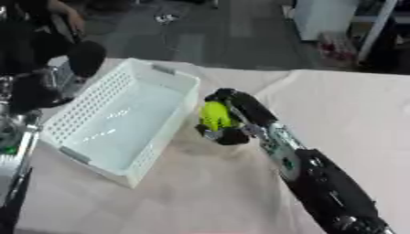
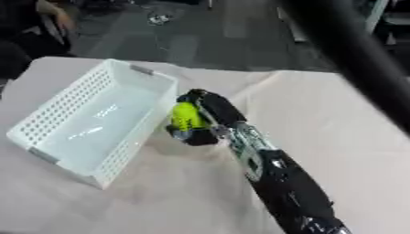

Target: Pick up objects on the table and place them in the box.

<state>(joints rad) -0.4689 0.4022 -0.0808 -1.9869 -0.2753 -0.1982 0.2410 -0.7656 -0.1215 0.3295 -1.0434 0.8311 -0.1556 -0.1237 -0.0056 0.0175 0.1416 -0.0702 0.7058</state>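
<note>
The right hand [image 1: 228, 116] reaches in from the lower right on a black arm with silver joints, and its fingers are curled round a yellow-green object [image 1: 214, 115], which shows between the dark fingers as a rounded, bright lump. What the object is cannot be told beyond its colour and shape. The hand and its load sit low over the counter [image 1: 344, 109], which is covered with a pale cloth that lies in soft folds; whether the object touches the cloth cannot be told, though a shadow lies right under the hand.

Just to the left of the hand stands the box [image 1: 120, 121], a white plastic basket with perforated walls and a plain floor. Its near long wall is right beside the curled fingers, and the object is outside it, on the hand's side of that wall. Nothing can be made out lying inside the box; only pale glints show on its floor.

Beyond the box, further left of the hand, dark rounded shapes and silver parts show at the edge of the left eye view; they belong to the left hand and arm
</note>
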